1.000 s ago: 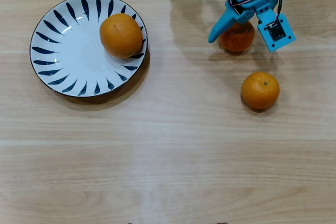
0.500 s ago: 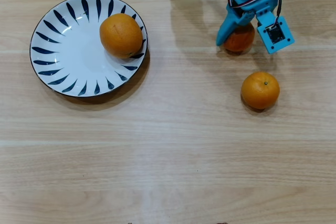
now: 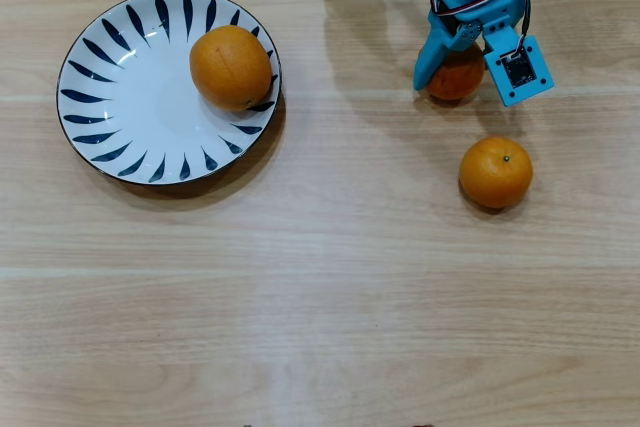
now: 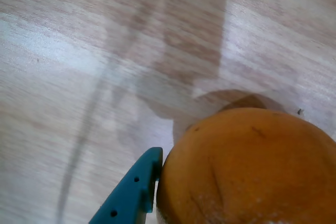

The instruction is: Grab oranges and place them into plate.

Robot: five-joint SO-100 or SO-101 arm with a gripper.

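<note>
Wooden table [image 3: 330,277]; hand [image 3: 458,69] snug around small orange [image 3: 455,75] — fingertip [image 4: 134,190] contact clear only at wrist

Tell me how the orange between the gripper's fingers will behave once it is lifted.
The orange is round, so it may roll if the gripper slips. Its dimpled skin probably gives some friction. In the wrist view a finger touches only its side, so the hold may be shallow.

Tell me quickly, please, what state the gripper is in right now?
Gripper: closed around the small orange on the table; in the wrist view one teal finger presses against the fruit.
</note>
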